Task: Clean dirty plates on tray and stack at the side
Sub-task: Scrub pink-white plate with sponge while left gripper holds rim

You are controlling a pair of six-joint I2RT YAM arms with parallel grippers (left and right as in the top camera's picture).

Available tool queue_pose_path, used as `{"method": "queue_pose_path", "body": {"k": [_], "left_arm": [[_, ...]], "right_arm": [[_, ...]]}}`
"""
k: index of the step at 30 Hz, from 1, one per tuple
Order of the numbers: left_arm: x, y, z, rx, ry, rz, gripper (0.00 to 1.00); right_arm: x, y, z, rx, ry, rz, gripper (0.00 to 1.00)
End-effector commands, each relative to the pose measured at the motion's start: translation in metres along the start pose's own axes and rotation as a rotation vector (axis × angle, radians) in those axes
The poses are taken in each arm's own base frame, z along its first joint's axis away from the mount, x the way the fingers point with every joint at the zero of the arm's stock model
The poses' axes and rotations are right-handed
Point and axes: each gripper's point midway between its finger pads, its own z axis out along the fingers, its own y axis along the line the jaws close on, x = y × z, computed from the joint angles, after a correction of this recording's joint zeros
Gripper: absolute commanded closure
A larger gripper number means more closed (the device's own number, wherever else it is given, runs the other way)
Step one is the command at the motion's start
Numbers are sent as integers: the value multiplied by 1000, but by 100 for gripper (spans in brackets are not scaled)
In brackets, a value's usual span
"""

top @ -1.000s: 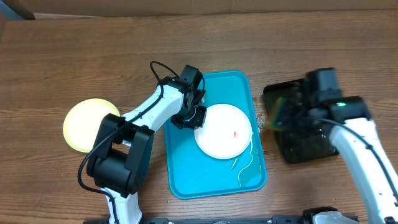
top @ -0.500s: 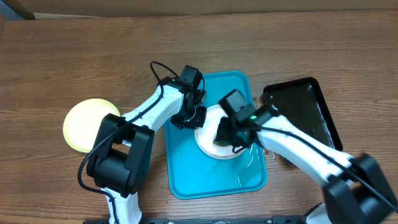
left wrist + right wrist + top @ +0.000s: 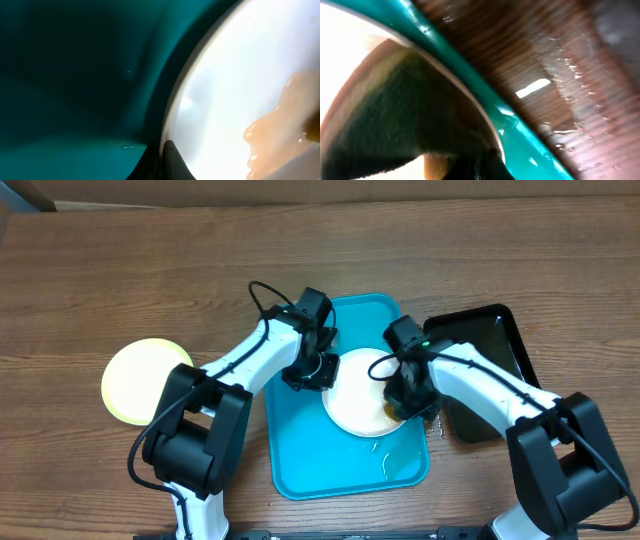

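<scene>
**Q:** Anyone know what these arms actually look like?

**A:** The left arm (image 3: 240, 358) and right arm (image 3: 480, 385) have white tube links and chunky black joints. A thin black cable (image 3: 262, 290) loops off the left one, and there's a tiny green light (image 3: 425, 343) on the right. The left gripper (image 3: 312, 373) and right gripper (image 3: 398, 402) are black too.

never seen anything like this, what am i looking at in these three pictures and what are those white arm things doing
Those are two robot arms at a wooden table, each ending in a two-finger gripper. The wide picture looks down from above; the two blurry close-ups come from a camera on each wrist. A turquoise tray holds a white plate. The left gripper seems to pinch the plate's rim, while the right gripper presses a sponge onto it. A yellow-green plate lies beside the left arm, a black tray beside the right.
</scene>
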Motion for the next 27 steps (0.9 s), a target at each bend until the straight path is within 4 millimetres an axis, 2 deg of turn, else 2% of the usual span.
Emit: {"method": "queue_pose_path", "body": {"k": [1,4,8,12,16,21,24,27], "left_arm": [[0,23,-4,-94,-16,-24,96],[0,23,-4,-94,-16,-24,96],[0,23,-4,-93,-16,-24,96],[0,23,-4,-93,-17,-24,96],[0,23,-4,-90,-16,-24,96],[0,23,-4,-90,-16,-24,96],[0,23,-4,-91,-15,-24,96],[0,23,-4,-92,-15,-24,96]], "right_arm": [[-24,-38,3,156,-103,26,96],[-26,-33,-3,135,-116,-36,96],[-28,-10,-19,20,-135,-178,96],[-11,27,-21,-168,-51,-266,96],[4,49,-14,-236,-44,-304,96],[16,54,7,-187,-47,-286,96],[9,39,20,-92,-75,-239,96],[-10,14,16,14,-138,-182,96]]}}
